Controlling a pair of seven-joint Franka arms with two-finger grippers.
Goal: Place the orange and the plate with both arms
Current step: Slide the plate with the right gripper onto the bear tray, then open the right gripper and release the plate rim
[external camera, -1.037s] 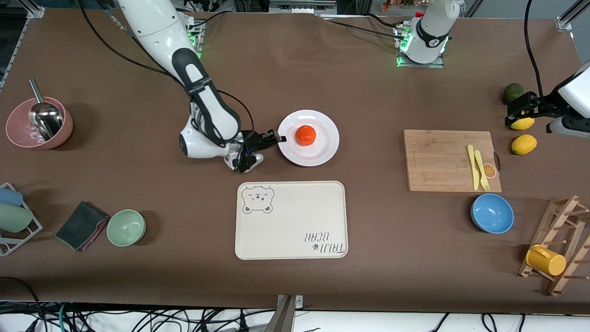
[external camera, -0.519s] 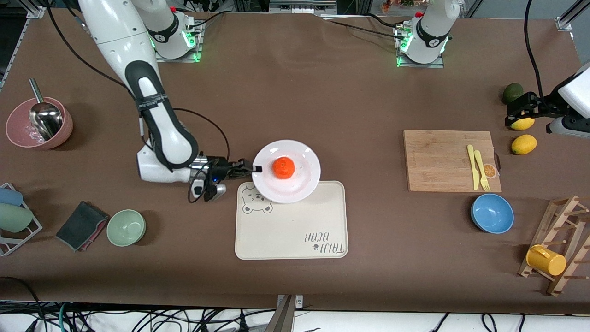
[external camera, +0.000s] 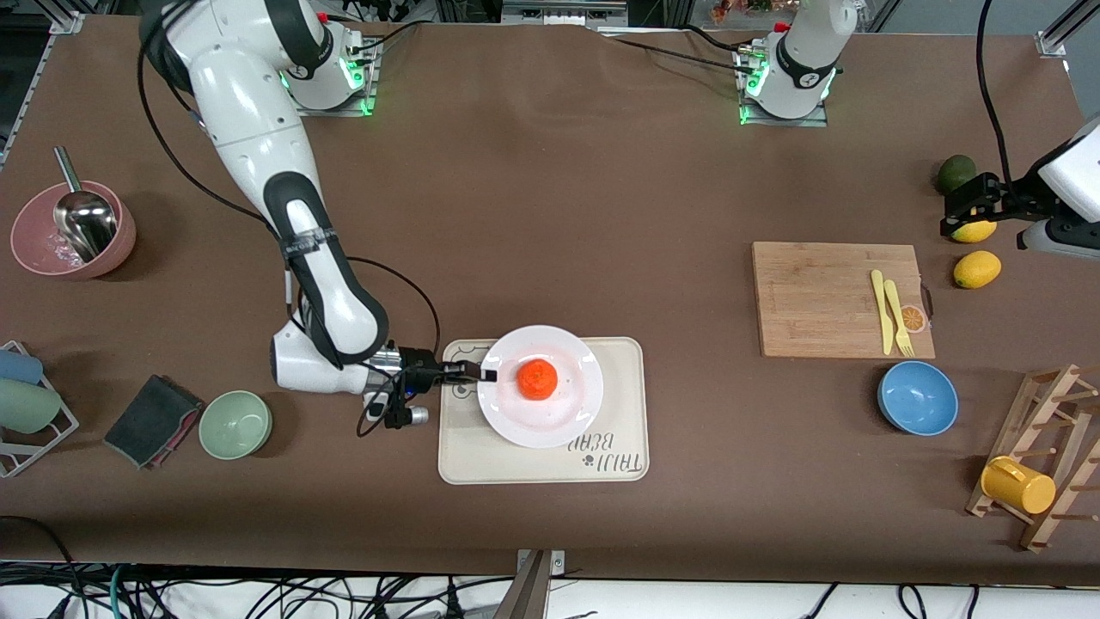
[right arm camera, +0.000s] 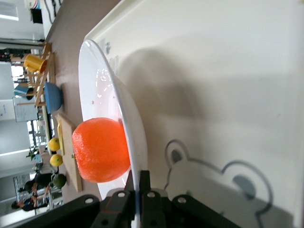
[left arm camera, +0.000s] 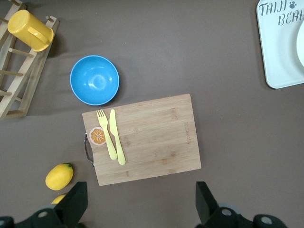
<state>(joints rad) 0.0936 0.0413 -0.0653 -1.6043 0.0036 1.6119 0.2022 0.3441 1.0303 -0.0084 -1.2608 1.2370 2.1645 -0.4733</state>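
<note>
My front camera looks down from high across the table; my left wrist looks straight down; both see the cutting board (external camera: 842, 298) (left arm camera: 145, 138).

A robotics lab: bolted arm bases (external camera: 331, 64), aluminium framing (external camera: 1055, 34), loose cables (external camera: 258, 593).

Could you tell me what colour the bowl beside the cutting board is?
The bowl is blue, clearest in the left wrist view.

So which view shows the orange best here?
The front view: the orange sits whole on the plate. The right wrist view catches it side-on, close. The left wrist view misses it.
</note>
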